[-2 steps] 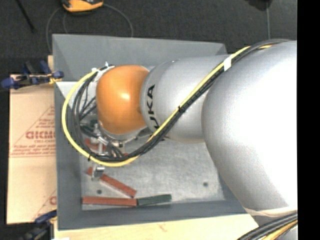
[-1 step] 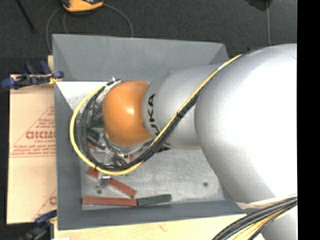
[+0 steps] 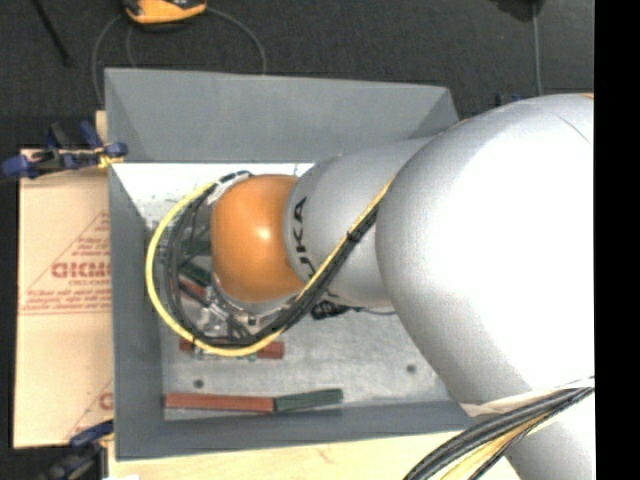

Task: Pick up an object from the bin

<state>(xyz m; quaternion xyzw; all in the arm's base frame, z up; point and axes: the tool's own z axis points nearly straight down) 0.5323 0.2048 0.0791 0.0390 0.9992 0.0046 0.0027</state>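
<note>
Fingers first, and it's a no-call: they're tucked under the wrist, so I cannot tell whether they're spread or pressed together. The gripper (image 3: pixel 222 322) is down low in the bin (image 3: pixel 130 368), sitting at about 8 o'clock from the middle of the floor, with bits of silver metal peeking out below the orange cover (image 3: pixel 255 236). That cover is a big round dome right over the wrist, and a yellow cable (image 3: pixel 154 260) loops wide around it, sweeping out to 9 o'clock and curling back under at 6 o'clock.

Right beneath the gripper there's a red-brown piece (image 3: pixel 268 350). It's flat on the floor, one end poking out at 5 o'clock of the gripper and what looks like its other end at 7 o'clock, the middle hidden by the cable and the metalwork. Whether anything is touching it, I can't say from up here.

Over to the 6 o'clock wall: a long red-brown bar (image 3: pixel 218 404) lies along it, and a green bar (image 3: pixel 308 400) sits end to end with it on the 3 o'clock side, both well apart from the gripper. The silver arm (image 3: pixel 480 258) fills the 3 o'clock side of the bin.
</note>
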